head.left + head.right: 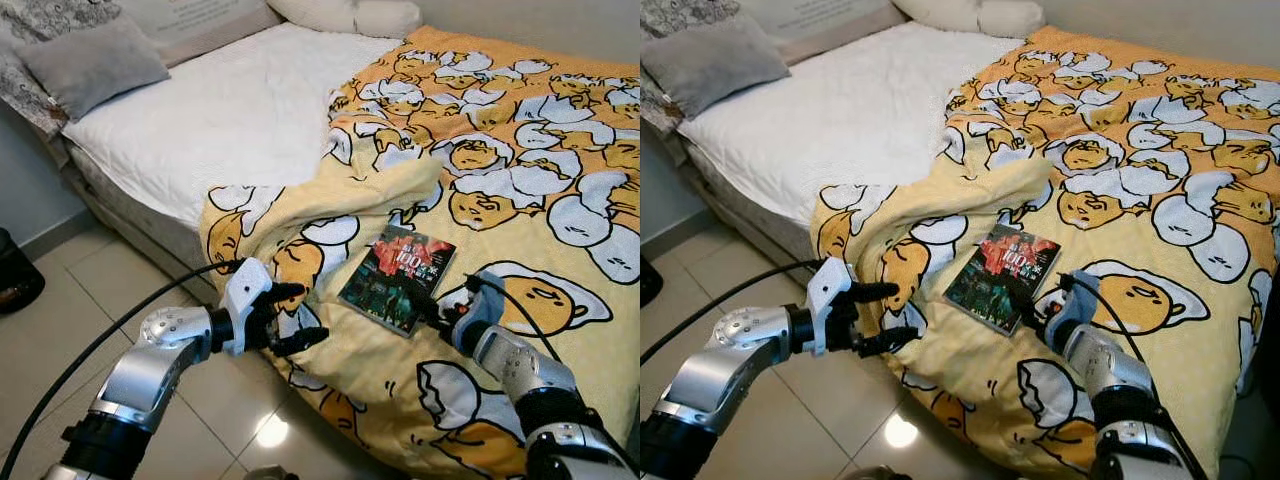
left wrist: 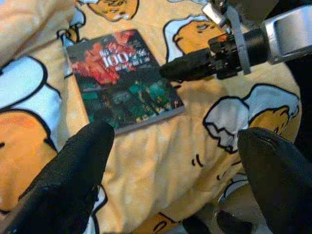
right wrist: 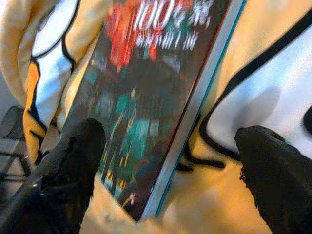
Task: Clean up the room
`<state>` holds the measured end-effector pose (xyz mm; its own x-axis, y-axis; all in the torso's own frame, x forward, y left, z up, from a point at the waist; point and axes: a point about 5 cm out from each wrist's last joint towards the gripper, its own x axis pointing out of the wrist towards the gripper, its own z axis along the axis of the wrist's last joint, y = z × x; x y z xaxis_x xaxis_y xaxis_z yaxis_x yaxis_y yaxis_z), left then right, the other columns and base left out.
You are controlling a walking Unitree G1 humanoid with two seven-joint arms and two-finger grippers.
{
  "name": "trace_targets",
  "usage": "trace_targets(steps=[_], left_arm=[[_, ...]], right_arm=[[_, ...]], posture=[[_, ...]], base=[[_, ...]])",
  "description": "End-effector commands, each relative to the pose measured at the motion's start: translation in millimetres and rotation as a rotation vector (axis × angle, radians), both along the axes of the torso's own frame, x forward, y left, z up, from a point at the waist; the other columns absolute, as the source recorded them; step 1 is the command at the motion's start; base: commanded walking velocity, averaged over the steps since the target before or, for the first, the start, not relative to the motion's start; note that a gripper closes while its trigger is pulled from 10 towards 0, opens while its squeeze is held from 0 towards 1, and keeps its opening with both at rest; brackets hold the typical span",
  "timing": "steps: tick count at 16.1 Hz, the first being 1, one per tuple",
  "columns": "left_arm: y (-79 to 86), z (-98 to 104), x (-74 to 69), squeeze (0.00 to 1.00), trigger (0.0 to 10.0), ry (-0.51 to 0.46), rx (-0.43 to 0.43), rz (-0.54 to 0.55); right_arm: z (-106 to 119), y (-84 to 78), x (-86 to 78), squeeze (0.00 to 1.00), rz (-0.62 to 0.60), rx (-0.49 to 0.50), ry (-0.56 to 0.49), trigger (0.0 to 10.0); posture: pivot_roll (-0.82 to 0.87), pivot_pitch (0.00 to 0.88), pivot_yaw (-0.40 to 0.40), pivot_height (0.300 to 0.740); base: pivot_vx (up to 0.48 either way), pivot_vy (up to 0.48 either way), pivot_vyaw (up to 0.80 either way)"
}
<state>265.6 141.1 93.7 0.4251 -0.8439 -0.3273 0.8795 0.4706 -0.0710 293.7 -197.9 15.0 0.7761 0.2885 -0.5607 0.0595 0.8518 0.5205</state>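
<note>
Our right gripper [image 3: 161, 161] has its jaws wide apart, straddling the dark glossy paperback book [image 1: 397, 277] lying on the yellow egg-print blanket [image 1: 520, 210] near the bed's foot edge. Our left gripper [image 1: 297, 316], jaws also apart and holding nothing, reaches level toward the blanket's hanging corner.

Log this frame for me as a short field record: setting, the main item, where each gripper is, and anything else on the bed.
setting: bedroom, bed with tiled floor beside it
main item: book lying flat on the yellow cartoon blanket, near the bed's edge
right gripper: open, at the book's near edge, one finger over the cover, the other over the blanket
left gripper: open, at the blanket's hanging edge, left of the book, not touching it
also on bed: grey pillow, white pillow, bare white sheet
</note>
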Motion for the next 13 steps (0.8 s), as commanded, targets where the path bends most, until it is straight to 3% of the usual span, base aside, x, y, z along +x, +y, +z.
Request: trace_targets(steps=[1,2,4,7,11,13], left_arm=[[5.9,-5,-0.2,0.32,10.0,0.022,0.075,0.019],[6.9,-6,-3.4,0.21,10.0,0.023,0.092,-0.007],[8.8,-6,-6.2,0.16,10.0,0.011,0.103,-0.013],[9.0,-5,-7.8,0.15,10.0,0.007,0.119,-0.024],[9.1,-5,-10.9,0.15,10.0,0.013,0.130,-0.029],[9.7,-5,-11.5,0.14,10.0,0.014,0.131,-0.029]], right_arm=[[1,4.6,3.9,0.00,0.013,0.041,0.003,10.0],[1,5.9,5.3,0.00,0.015,0.049,0.009,10.0],[4,10.9,9.9,0.00,0.032,0.064,0.008,10.0],[3,15.9,12.3,0.00,0.039,0.111,0.025,10.0],[-4,21.4,10.1,0.00,0.059,0.048,0.067,10.0],[-7,22.6,8.9,0.00,0.032,0.065,0.084,10.0]], posture=[[0.00,0.000,0.041,0.740],[0.00,0.000,0.034,0.740],[0.01,0.000,0.022,0.740],[0.02,0.000,0.012,0.740],[0.03,0.000,0.005,0.740],[0.03,0.000,0.005,0.740]], base=[[0.000,0.000,0.00],[0.000,0.000,0.00],[0.000,0.000,0.00],[0.000,0.000,0.00],[0.000,0.000,0.00],[0.000,0.000,0.00]])
